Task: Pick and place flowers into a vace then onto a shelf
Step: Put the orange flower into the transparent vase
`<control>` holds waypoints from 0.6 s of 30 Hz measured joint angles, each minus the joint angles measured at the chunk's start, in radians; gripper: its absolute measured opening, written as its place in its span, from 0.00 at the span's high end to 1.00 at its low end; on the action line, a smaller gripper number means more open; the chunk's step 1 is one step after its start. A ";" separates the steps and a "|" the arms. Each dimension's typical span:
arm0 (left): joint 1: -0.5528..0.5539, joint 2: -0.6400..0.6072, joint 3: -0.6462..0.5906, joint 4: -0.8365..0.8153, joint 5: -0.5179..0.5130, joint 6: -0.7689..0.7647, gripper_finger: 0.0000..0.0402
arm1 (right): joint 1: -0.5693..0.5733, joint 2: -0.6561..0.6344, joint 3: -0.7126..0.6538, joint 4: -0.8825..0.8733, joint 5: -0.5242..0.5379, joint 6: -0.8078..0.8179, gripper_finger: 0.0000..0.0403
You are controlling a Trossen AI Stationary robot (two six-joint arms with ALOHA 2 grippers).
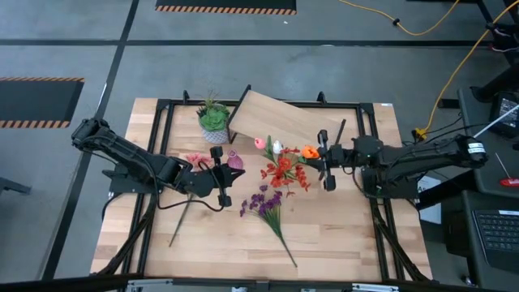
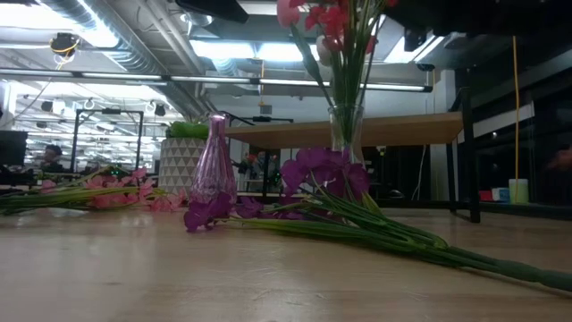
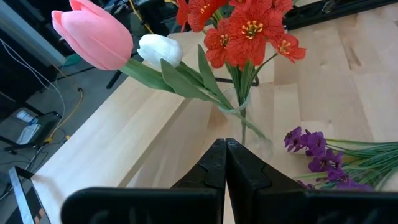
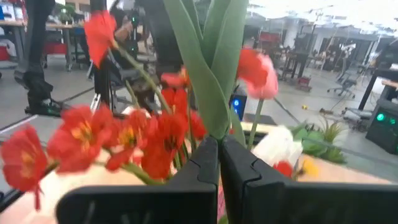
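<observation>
A clear glass vase (image 2: 346,134) stands upright near the middle of the worktop, holding red blossoms (image 1: 282,172), a pink tulip (image 3: 93,33), a white tulip (image 3: 160,49) and an orange tulip (image 1: 310,152). Just in front of it a purple-flowered stem (image 1: 268,208) lies flat, its long green stalk pointing toward the front edge. To its left a pink-blossomed stem (image 1: 192,172) also lies flat. A small pink glass bottle vase (image 2: 213,168) stands upright beside the pink blossoms. Behind, the light wooden shelf (image 1: 276,119) sits on thin black legs, set at an angle.
</observation>
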State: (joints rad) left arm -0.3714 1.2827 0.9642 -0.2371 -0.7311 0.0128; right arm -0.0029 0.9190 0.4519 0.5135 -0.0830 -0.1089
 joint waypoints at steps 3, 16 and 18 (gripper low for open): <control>0.000 0.000 0.000 0.000 0.000 0.000 0.99 | 0.000 0.033 0.000 0.000 0.000 -0.001 1.00; -0.001 0.000 0.000 -0.015 0.000 -0.017 0.99 | -0.015 0.113 0.000 0.030 0.002 -0.025 1.00; 0.000 0.000 0.000 -0.019 0.000 -0.018 0.99 | -0.015 0.115 0.000 0.027 0.001 -0.025 1.00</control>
State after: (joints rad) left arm -0.3717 1.2827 0.9642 -0.2558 -0.7311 -0.0052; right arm -0.0177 1.0338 0.4519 0.5407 -0.0815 -0.1337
